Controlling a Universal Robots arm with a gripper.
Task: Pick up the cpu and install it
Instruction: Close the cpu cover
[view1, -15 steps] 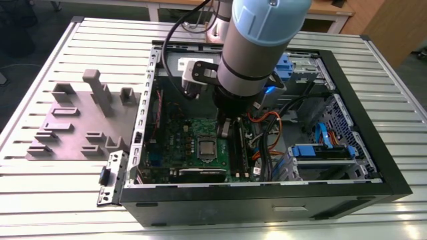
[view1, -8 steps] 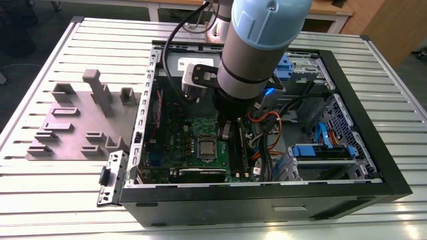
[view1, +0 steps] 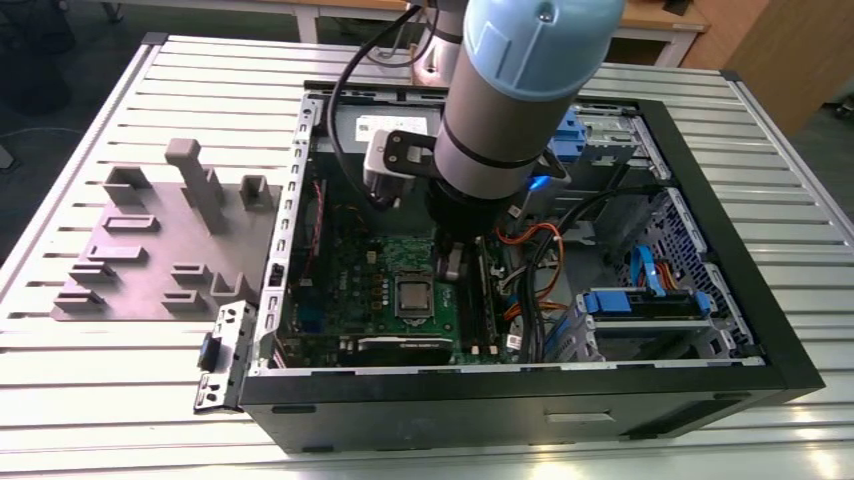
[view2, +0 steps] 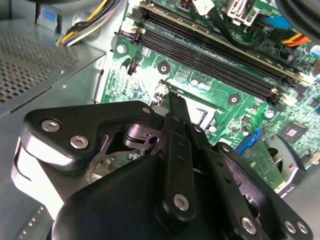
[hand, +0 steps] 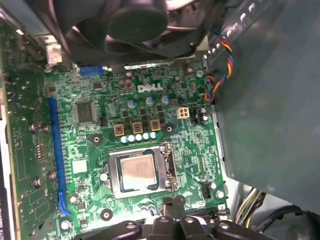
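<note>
Cpu (hand: 138, 172) position: I see it lying flat inside the socket frame (hand: 171, 162) on the green motherboard (hand: 165, 107), within the open computer case (view1: 721, 215). I have the gripper (hand: 172, 207) just beside the socket; its fingertips appear drawn together, holding nothing. Handling, by my judgement: light, rigid, fragile underneath. Grasp opposite edges only.

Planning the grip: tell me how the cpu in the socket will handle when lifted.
The cpu looks flat and rigid, so probably stiff and light. Its smooth metal top may be slippery. Sitting low inside the socket frame, its edges likely offer little purchase.
</note>
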